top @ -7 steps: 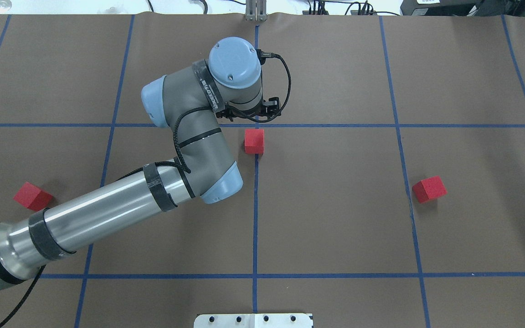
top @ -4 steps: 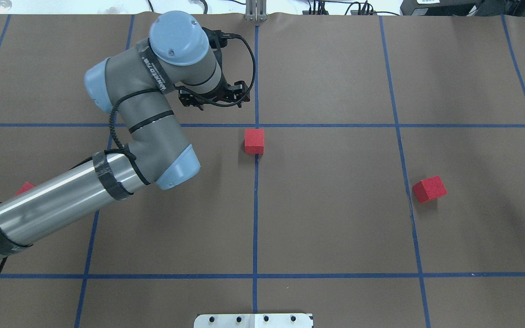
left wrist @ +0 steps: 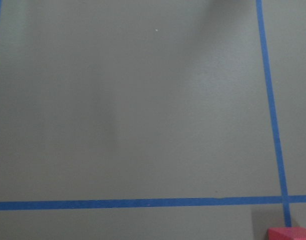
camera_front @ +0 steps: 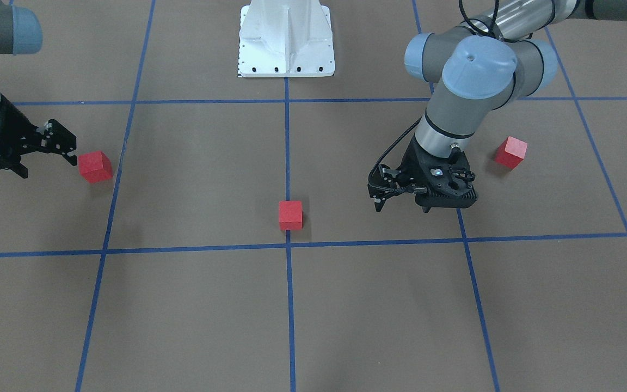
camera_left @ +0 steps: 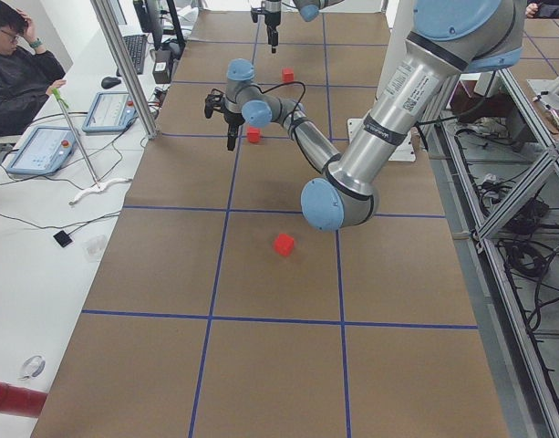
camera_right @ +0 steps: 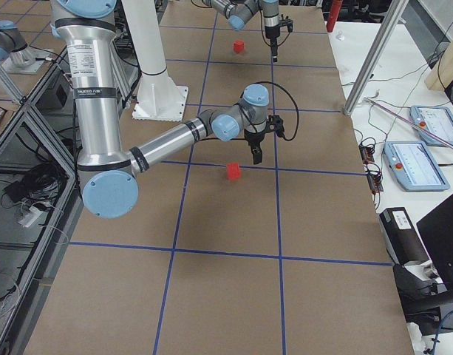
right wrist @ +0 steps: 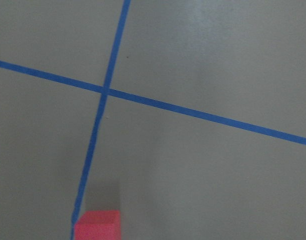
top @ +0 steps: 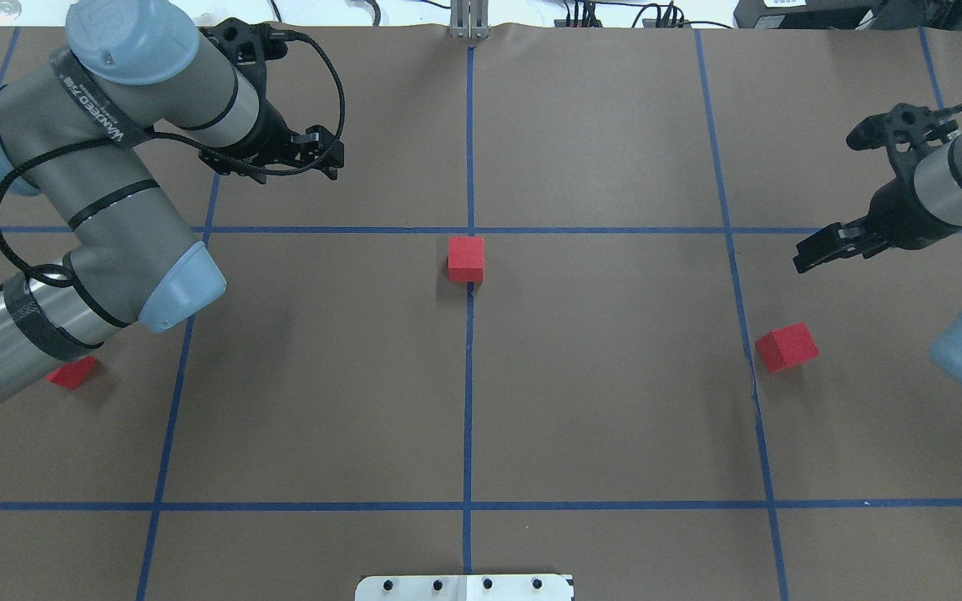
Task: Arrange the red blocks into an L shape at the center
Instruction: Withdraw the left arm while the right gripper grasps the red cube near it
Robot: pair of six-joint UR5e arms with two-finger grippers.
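Left gripper (camera_front: 401,206) retreated from matte red cube (camera_front: 290,215).

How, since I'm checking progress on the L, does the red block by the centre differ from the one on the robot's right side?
The centre red block straddles the middle blue line, just robot-side of the centre crossing; the right-hand red block sits one grid column over, beside the next blue line. The centre red block is square to the grid; the right-hand red block is turned askew. Both are same-sized plain red cubes, ungripped.
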